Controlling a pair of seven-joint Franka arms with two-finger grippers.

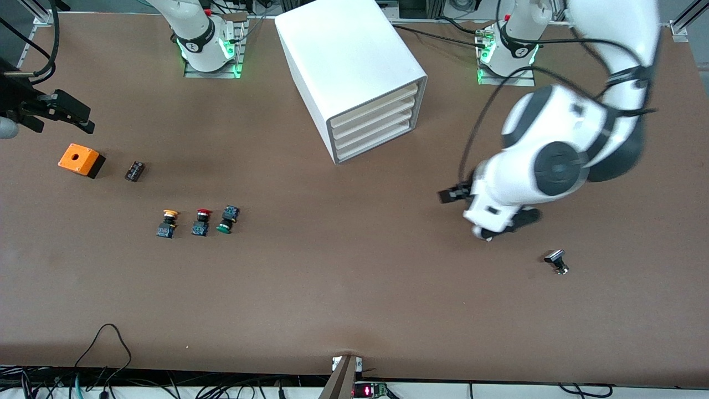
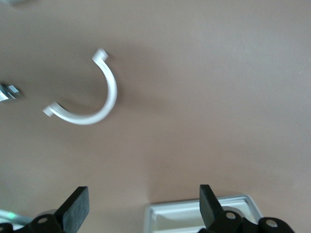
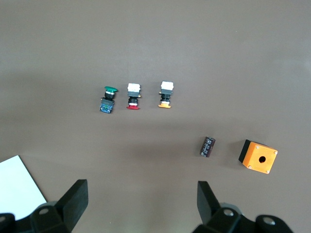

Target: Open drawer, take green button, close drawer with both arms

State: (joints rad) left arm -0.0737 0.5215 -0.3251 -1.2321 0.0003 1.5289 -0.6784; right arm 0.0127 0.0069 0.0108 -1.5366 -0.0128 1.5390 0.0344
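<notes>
The white cabinet (image 1: pixel 354 72) stands at the back middle, its four cream drawer fronts (image 1: pixel 374 124) all shut. The green-capped button (image 1: pixel 227 219) lies on the table toward the right arm's end, beside a red-capped one (image 1: pixel 201 221) and a yellow-capped one (image 1: pixel 167 223). It also shows in the right wrist view (image 3: pixel 108 99). My right gripper (image 3: pixel 141 199) is open and empty, high over the table's edge at the right arm's end (image 1: pixel 75 113). My left gripper (image 2: pixel 143 206) is open and empty, over the table toward the left arm's end (image 1: pixel 509 224), apart from the cabinet.
An orange box (image 1: pixel 81 160) and a small black part (image 1: pixel 134 170) lie near the right gripper. A small black and silver part (image 1: pixel 556 261) lies near the left arm. A white C-shaped piece (image 2: pixel 92 102) and a white rimmed corner (image 2: pixel 194 218) show under the left gripper.
</notes>
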